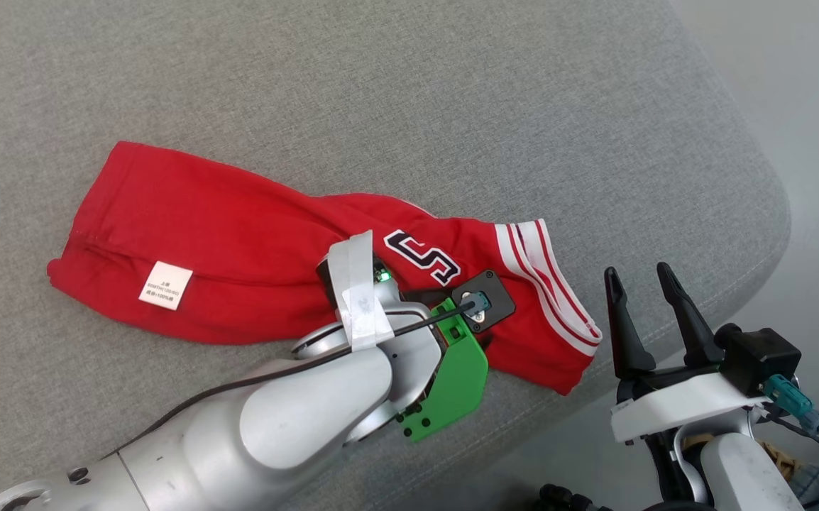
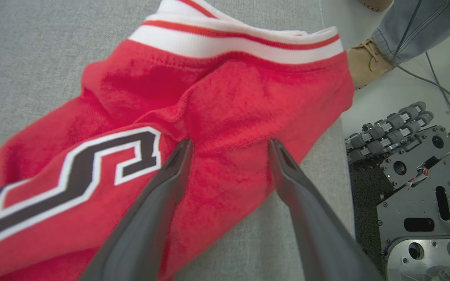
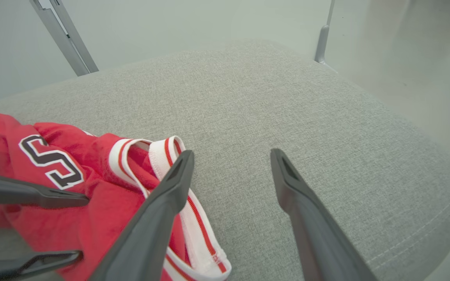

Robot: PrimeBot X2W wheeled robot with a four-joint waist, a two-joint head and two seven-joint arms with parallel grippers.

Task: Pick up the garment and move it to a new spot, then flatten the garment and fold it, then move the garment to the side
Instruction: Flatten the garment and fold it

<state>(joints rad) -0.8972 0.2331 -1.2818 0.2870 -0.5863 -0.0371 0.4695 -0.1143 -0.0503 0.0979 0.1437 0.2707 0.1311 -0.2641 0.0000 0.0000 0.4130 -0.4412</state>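
Red garment point(image 1: 239, 234) lying rumpled on a grey cushion point(image 1: 452, 106), both grippers open.

Head view: the left arm point(image 1: 296, 411) bends over the garment's striped end, hiding its own fingers; the right gripper point(image 1: 636, 273) stands upright at the cushion's edge, empty. Left wrist view: the left gripper point(image 2: 229, 142) has its fingers spread, tips at the red cloth; a person's shoe point(image 2: 365, 62) is on the floor. Right wrist view: its fingers are parted over bare cushion, just beside the striped hem.
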